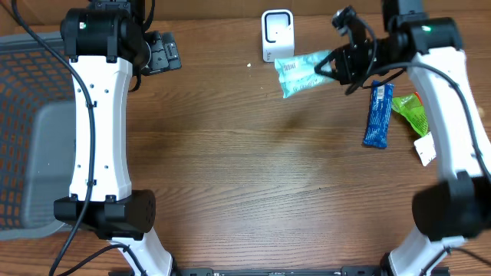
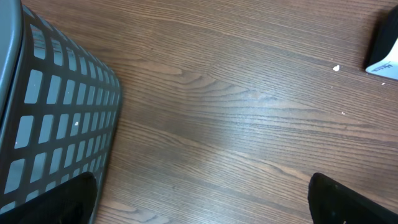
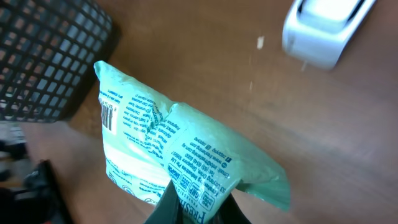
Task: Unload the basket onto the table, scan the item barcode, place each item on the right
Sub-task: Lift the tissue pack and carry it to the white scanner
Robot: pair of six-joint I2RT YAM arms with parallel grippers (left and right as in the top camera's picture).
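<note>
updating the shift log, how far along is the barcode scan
Done: the pale green packet is gripped in the right claw. In hand: it is held beside the white scanner; whether it has scanned is not visible. Left: the blue packet and bright green packet lie on the table.

Left arm (image 1: 96, 115): white rounded link shell, black joint housings at both ends, small dark dots down the shell.
Right arm (image 1: 453, 100): same white shell, black joints.
Cables (image 1: 83, 92): thin, black, lay along each white link.
Lights (image 1: 84, 24): one green lamp showed on each upper black housing.
Jaws: black, matte.
</note>
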